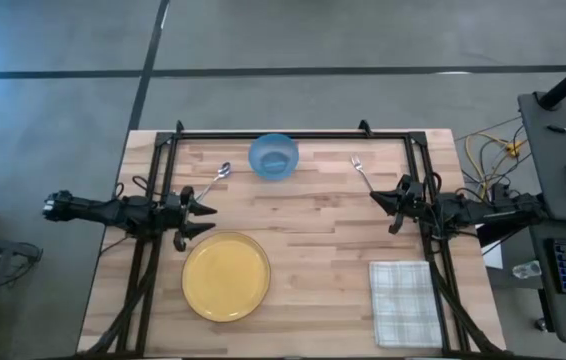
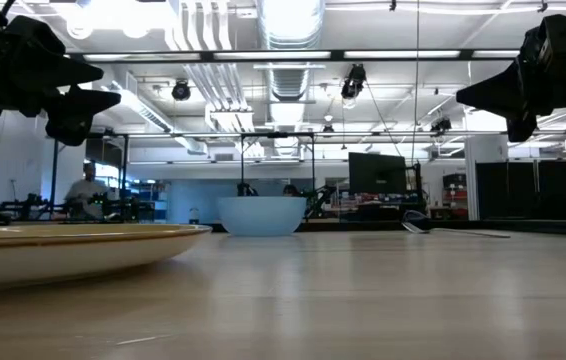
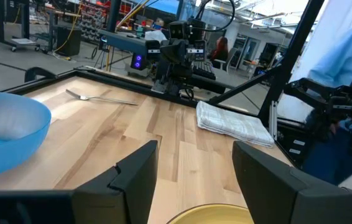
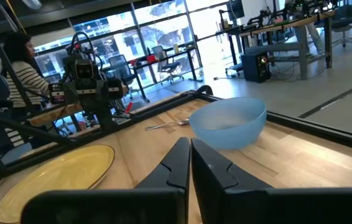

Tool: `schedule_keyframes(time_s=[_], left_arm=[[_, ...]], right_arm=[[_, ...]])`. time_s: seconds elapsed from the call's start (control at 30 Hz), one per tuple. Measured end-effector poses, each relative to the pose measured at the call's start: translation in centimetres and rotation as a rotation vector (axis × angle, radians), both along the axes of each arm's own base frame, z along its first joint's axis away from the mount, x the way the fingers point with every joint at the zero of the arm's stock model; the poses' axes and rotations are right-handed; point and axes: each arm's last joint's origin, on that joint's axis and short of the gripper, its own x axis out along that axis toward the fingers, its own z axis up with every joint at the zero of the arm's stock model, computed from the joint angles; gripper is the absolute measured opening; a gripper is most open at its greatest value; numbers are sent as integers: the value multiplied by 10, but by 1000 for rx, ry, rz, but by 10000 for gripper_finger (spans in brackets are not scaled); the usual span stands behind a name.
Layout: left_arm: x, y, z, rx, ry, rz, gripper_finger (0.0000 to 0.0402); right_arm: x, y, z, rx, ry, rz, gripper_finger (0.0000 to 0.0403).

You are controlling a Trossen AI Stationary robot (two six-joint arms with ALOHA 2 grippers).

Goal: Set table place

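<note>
Your desk (image 1: pixel 303 230) lay long axis left-right; left tool (image 1: pixel 203 218) spread, empty; right tool (image 1: pixel 378 200) clenched, empty.

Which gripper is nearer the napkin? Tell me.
Right. The right gripper hovers just beyond the napkin, on its side; the left gripper is across the table, past the plate.

The surface (image 1: pixel 313 230) is pale wood in narrow glued strips, smooth with a soft sheen. The blue bowl (image 1: pixel 274 156) looks like translucent plastic; the yellow plate (image 1: pixel 226 276) is glossy. Spoon (image 1: pixel 219 176) and fork (image 1: pixel 360 170) are shiny metal. The checked napkin (image 1: pixel 405 302) is woven cloth.
</note>
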Motion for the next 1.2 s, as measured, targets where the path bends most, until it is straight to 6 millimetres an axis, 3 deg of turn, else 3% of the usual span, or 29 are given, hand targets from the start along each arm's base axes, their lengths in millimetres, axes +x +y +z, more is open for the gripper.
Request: schedule_keyframes(time_s=[0.7, 0.93, 1.0, 1.2], left_arm=[[0, 0, 0, 0, 0, 0, 193], [0, 0, 0, 0, 0, 0, 193], [0, 0, 0, 0, 0, 0, 193], [0, 0, 0, 0, 0, 0, 193]], right_arm=[[0, 0, 4, 23, -53, 1, 9], [0, 6, 15, 160, -200, 243, 9], [1, 6, 14, 243, -211, 224, 9], [1, -5, 8, 719, -431, -161, 9]])
